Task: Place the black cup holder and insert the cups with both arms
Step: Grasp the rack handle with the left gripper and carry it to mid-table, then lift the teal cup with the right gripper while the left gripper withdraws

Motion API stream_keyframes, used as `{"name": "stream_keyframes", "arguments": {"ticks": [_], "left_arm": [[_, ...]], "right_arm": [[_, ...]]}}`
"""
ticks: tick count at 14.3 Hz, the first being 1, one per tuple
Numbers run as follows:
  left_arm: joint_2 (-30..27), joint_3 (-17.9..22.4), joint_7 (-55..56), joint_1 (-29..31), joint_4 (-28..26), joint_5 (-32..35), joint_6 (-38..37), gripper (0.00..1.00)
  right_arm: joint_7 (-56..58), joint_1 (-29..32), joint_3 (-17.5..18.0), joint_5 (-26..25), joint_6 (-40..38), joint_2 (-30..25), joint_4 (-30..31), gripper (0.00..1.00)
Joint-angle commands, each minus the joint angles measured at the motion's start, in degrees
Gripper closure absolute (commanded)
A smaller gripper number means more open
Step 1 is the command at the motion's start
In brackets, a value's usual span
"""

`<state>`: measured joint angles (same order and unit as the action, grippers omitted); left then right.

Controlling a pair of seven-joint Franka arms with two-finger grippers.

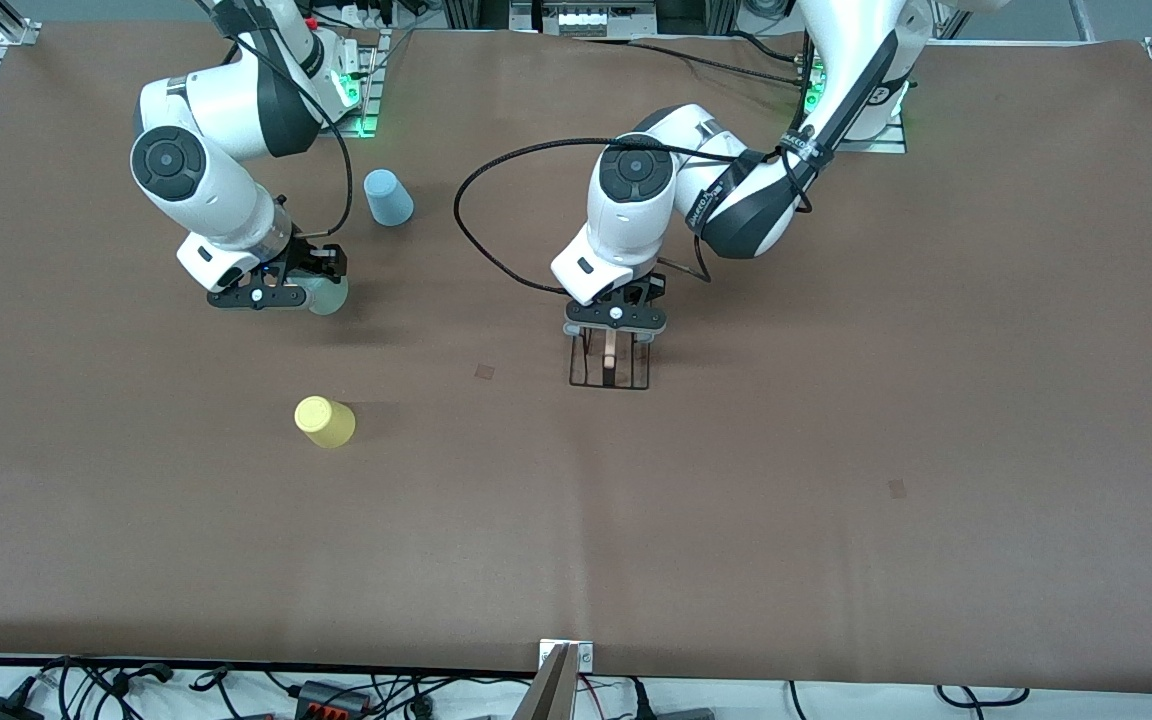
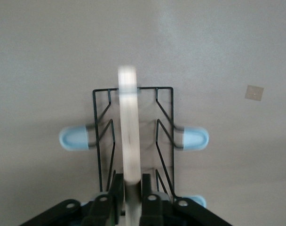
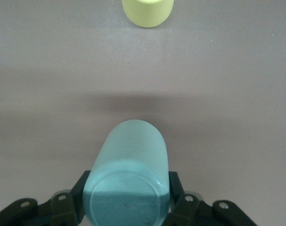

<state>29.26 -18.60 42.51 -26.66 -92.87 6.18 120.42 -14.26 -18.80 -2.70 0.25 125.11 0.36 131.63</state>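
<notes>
1. Front view, centre of the frame: the left gripper is clenched on the wooden rod of the black cup holder, which looks to stand on the brown worktop or just above it.
2. Left wrist view: the rod runs between the black fingers, with the wire frame and pale blue-grey peg tips spread to either side.
3. The holder looks light but stiff; its thin wires could bend or snag, so the rod is the sound place to hold it, near the middle so it hangs level.
4. Front view, upper left of the frame: the right gripper grasps the pale grey-green cup over the worktop.
5. Right wrist view: the fingers press the cup's wall near its closed base, and the cup hangs mouth-down in the grasp.
6. The cups look light, smooth and slightly yielding, so a firm squeeze may dent or eject them.
7. The light blue cup stands at the upper left of the frame; the yellow cup stands lower down, nearer the camera.
</notes>
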Motion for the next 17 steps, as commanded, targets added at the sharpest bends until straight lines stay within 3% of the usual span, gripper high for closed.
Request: {"name": "stream_keyframes", "arguments": {"ticks": [1,5,10,12,17], "left_arm": [[0.3,0.4,0.9,-0.4,1.6,3.4,-1.1,0.0],[-4.3,0.8,0.3,2.7,1.6,4.2,-2.2,0.0],[-12.0,0.8,-17.6,12.6,1.7,4.2,-15.5,0.0],[-14.5,0.4,-26.8,18.4,1.7,4.2,-17.9,0.0],[-19.9,0.1,-41.2,28.1,1.0,3.3,-23.4,0.0]], "right_arm": [[1.1,0.4,0.3,-0.2,0.0,-0.2,-0.3,0.9],[-4.4,0.0,0.7,0.5,-0.8,-1.1,-0.4,0.89],[-25.4,0.1,10.9,0.6,-1.1,-4.0,-0.5,0.9],[-37.2,-0.5,17.5,0.8,-1.7,-3.4,-4.6,0.9],[-60.4,-9.9,19.8,0.7,-2.1,6.2,-17.8,0.89]]}}
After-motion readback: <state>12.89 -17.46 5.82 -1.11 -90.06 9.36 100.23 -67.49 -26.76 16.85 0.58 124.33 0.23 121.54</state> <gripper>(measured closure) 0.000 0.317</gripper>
